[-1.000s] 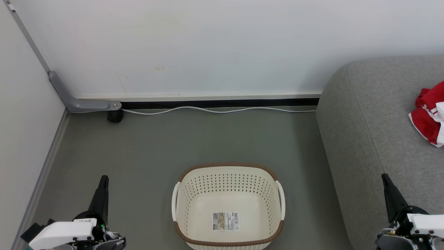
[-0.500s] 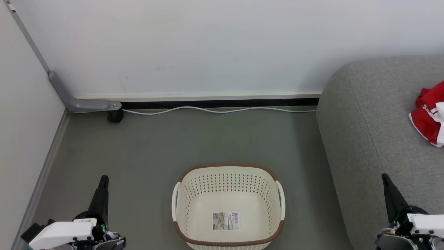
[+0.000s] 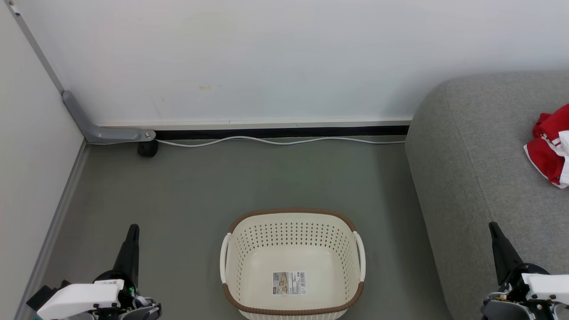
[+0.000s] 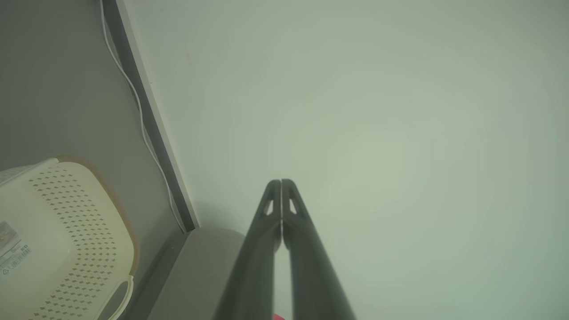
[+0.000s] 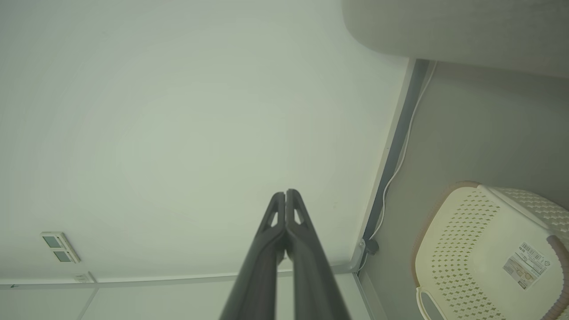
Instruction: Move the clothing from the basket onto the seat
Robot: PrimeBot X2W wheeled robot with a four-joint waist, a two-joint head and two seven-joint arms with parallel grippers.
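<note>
Grey-green floor (image 3: 266, 178) meets white wall (image 3: 266, 66); left claw (image 3: 132, 230) and right claw (image 3: 493, 228) both pinched together.

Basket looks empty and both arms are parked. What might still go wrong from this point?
1. The red and white fabric clothing lies on the grey upholstered seat at the head view's right edge, partly cut off, so a second garment cannot be confirmed.
2. The cream perforated plastic basket stands empty on the floor between the shut left gripper and right gripper; rolling forward might bump it.
</note>
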